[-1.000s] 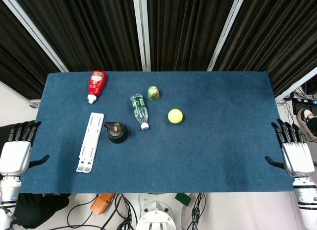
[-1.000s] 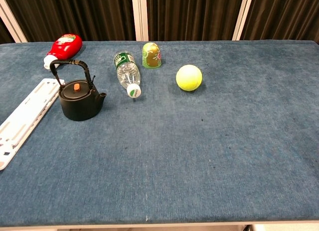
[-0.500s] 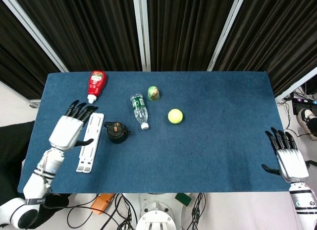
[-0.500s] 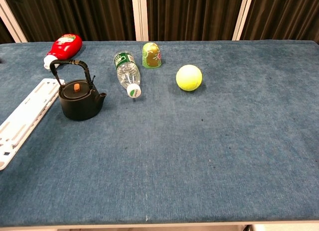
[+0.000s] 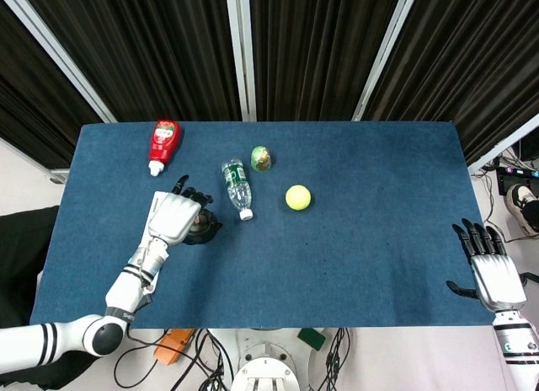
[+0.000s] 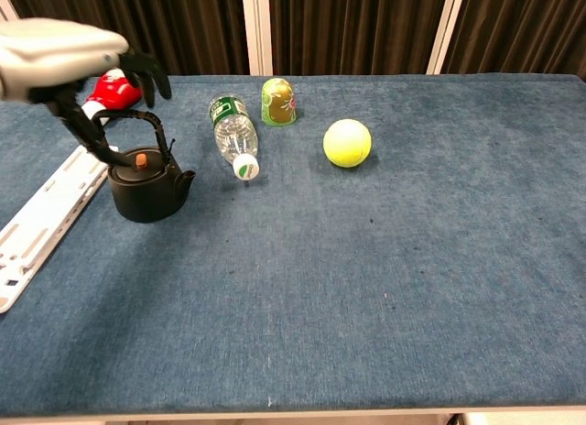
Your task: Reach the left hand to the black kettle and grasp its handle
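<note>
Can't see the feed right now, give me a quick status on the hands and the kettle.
Left hand above black kettle, fingers spread around its handle, not closed. Right hand open at table edge. Water bottle lies beside the kettle, apart.

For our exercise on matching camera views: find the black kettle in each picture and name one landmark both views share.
Head view: the black kettle sits left of centre on the blue table, partly covered by the left hand.
Chest view: the kettle stands at the left, the left hand above its handle.
Shared landmark: the water bottle lying just right of the kettle.
</note>
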`<action>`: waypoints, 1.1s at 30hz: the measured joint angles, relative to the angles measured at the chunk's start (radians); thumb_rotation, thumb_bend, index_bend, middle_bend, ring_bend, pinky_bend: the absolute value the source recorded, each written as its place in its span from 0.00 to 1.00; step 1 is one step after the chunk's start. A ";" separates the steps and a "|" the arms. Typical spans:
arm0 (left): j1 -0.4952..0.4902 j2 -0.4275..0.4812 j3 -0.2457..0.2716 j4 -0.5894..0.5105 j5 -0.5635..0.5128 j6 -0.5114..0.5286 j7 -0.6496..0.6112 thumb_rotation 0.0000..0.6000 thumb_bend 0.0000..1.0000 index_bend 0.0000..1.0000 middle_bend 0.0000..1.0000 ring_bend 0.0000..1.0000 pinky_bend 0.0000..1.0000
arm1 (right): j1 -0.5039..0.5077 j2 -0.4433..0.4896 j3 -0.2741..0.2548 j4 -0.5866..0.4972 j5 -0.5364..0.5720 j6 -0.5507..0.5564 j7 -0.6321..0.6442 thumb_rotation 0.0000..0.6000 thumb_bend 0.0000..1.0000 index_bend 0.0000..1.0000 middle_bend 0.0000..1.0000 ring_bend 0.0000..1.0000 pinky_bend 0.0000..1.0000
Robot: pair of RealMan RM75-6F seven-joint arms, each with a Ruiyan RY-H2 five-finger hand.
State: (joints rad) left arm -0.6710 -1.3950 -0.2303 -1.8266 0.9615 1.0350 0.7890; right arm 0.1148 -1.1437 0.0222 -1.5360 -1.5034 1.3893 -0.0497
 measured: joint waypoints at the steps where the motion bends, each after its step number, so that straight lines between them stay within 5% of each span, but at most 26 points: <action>1: -0.011 -0.008 0.000 0.003 -0.020 0.000 0.008 1.00 0.03 0.30 0.36 0.29 0.00 | 0.001 -0.001 0.000 0.001 0.000 -0.002 0.000 1.00 0.17 0.00 0.00 0.00 0.00; 16: -0.099 -0.076 0.026 0.068 -0.189 0.085 0.100 0.91 0.02 0.47 0.52 0.42 0.00 | 0.004 -0.002 0.001 0.007 0.007 -0.012 0.004 1.00 0.17 0.00 0.00 0.00 0.00; 25: -0.117 -0.090 0.058 0.101 -0.211 0.085 0.081 0.91 0.02 0.65 0.68 0.57 0.00 | 0.009 -0.003 0.002 0.004 0.011 -0.022 0.000 1.00 0.17 0.00 0.00 0.00 0.00; 33: -0.122 -0.091 0.064 0.115 -0.236 0.051 0.021 0.74 0.02 0.80 0.83 0.71 0.00 | 0.007 -0.002 0.005 0.007 0.019 -0.021 0.010 1.00 0.17 0.00 0.00 0.00 0.00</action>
State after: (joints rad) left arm -0.7932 -1.4861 -0.1665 -1.7116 0.7251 1.0865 0.8098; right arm 0.1222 -1.1453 0.0270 -1.5295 -1.4846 1.3679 -0.0399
